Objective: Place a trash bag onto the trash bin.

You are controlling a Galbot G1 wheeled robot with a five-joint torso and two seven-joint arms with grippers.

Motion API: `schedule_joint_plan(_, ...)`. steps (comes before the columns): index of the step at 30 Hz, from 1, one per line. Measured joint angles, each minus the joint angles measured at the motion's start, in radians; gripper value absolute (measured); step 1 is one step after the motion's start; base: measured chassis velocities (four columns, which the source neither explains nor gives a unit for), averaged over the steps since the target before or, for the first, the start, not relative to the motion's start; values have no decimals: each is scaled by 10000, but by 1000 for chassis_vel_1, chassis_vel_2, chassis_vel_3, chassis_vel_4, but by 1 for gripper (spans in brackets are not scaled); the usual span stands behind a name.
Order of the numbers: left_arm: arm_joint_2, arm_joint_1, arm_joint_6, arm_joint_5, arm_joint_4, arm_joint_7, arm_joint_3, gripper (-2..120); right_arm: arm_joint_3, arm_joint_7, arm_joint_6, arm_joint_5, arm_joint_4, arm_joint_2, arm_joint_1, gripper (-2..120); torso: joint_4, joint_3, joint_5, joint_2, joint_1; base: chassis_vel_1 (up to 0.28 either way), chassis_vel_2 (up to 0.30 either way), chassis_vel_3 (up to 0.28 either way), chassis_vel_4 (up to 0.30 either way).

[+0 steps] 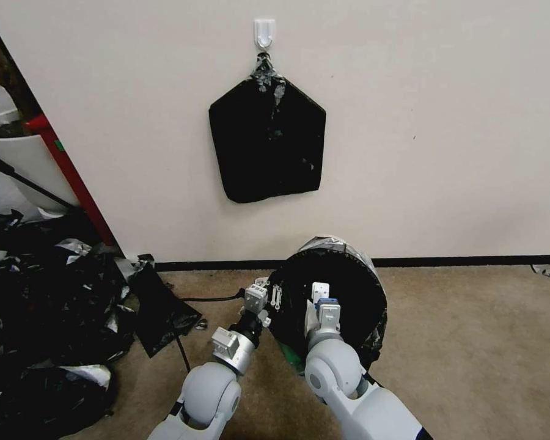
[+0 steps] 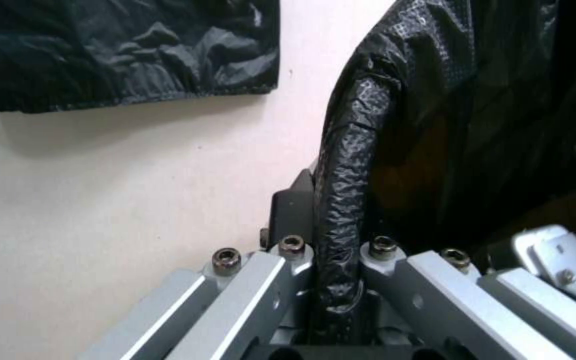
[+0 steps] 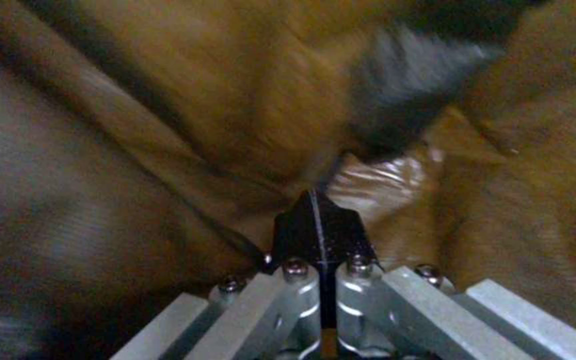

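Black film of the trash bag already lines the trash bin, tipped toward the robot on the carpet below the wall, probably so both arms reach in. Left wrist view: the left gripper is clamped on the bag-wrapped rim. Right wrist view: the right gripper, fingers together, is pressed into the liner.

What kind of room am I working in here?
Likely an indoor test corner: bare cream wall with a pack of bags on a hook, carpet, and a heap of black plastic scraps.
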Motion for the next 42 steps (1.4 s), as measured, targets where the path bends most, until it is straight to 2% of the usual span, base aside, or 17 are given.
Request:
schedule_joint_plan(10, -23, 41, 56, -16, -152, 5, 77, 2, 204, 30, -73, -1163, -186, -92, -13, 0, 0, 0, 0, 0, 0, 0, 0, 0, 0)
schedule_joint_plan(13, -37, 41, 139, -70, -174, 5, 94, 2, 268, -280, 363, -1845, -233, -75, -55, 0, 0, 0, 0, 0, 0, 0, 0, 0, 0)
schedule_joint_plan(14, -42, 33, 221, -148, -174, -17, 93, 2, 320, -677, 905, -2264, -223, -80, -127, 2, 0, 0, 0, 0, 0, 0, 0, 0, 0)
schedule_joint_plan(15, -46, 12, 302, -196, -162, -126, 90, 2, 343, -1007, 1312, -2518, -95, -104, -247, 7, -1, 0, 0, 0, 0, 0, 0, 0, 0)
schedule_joint_plan(16, -46, 12, 302, -196, -162, -126, 90, 2, 343, -1007, 1312, -2518, -95, -104, -247, 7, -1, 0, 0, 0, 0, 0, 0, 0, 0)
schedule_joint_plan(19, -52, -130, 873, -274, -50, -830, 63, 2, 313, -1891, 1953, -2732, 716, -279, -725, 22, 0, 0, 0, -1, 0, 0, 0, 0, 0)
schedule_joint_plan(21, -53, -155, 982, -291, -29, -955, 64, 2, 314, -1984, 1992, -2738, 835, -309, -795, 25, 1, 0, 1, 0, 0, 0, 0, 0, 0)
schedule_joint_plan(23, -56, -278, 1393, -392, 68, -1441, 39, 2, 358, -2428, 2105, -2744, 1421, -487, -1179, 37, 1, 0, 0, 0, 0, 0, 0, 0, 0)
schedule_joint_plan(24, -56, -278, 1393, -392, 68, -1441, 39, 2, 358, -2428, 2105, -2744, 1421, -487, -1179, 37, 1, 0, 0, 0, 0, 0, 0, 0, 0)
schedule_joint_plan(26, -69, -390, 1840, -768, 94, -1882, 33, 2, 549, -2918, 2358, -2754, 1903, -664, -1573, 47, 0, 0, -1, 0, 0, 0, 0, 0, 0)
schedule_joint_plan(27, -69, -390, 1840, -768, 94, -1882, 33, 2, 549, -2918, 2358, -2754, 1903, -664, -1573, 47, 0, 0, -1, 0, 0, 0, 0, 0, 0)
schedule_joint_plan(28, -77, -448, 2038, -991, 104, -2043, 31, 2, 633, -3144, 2453, -2785, 2084, -732, -1731, 54, 0, 0, -1, 0, 0, 0, 0, 0, 0)
schedule_joint_plan(30, -81, -474, 2113, -1090, 116, -2104, 29, 2, 665, -3214, 2480, -2794, 2150, -758, -1791, 57, 0, 0, 0, 0, 0, 0, 0, 0, 0)
schedule_joint_plan(34, -87, -557, 2293, -1399, 170, -2194, -19, 2, 846, -3349, 2642, -2793, 2261, -755, -1963, 79, 0, 0, 0, 0, 0, 0, 0, 0, 0)
schedule_joint_plan(36, -82, -557, 2305, -1424, 167, -2194, -23, 2, 873, -3352, 2654, -2777, 2261, -740, -1964, 80, 0, 0, 0, 0, 0, 0, 0, 0, 0)
schedule_joint_plan(38, -62, -533, 2313, -1463, 112, -2187, -51, 2, 894, -3352, 2655, -2741, 2195, -716, -1938, 91, 0, 0, 0, 0, 0, 0, 0, 0, 0)
schedule_joint_plan(42, -31, -483, 2297, -1478, 18, -2118, -113, 2, 846, -3285, 2439, -2533, 2060, -711, -1883, 100, 0, 0, 0, 0, 0, 0, 0, 0, 0)
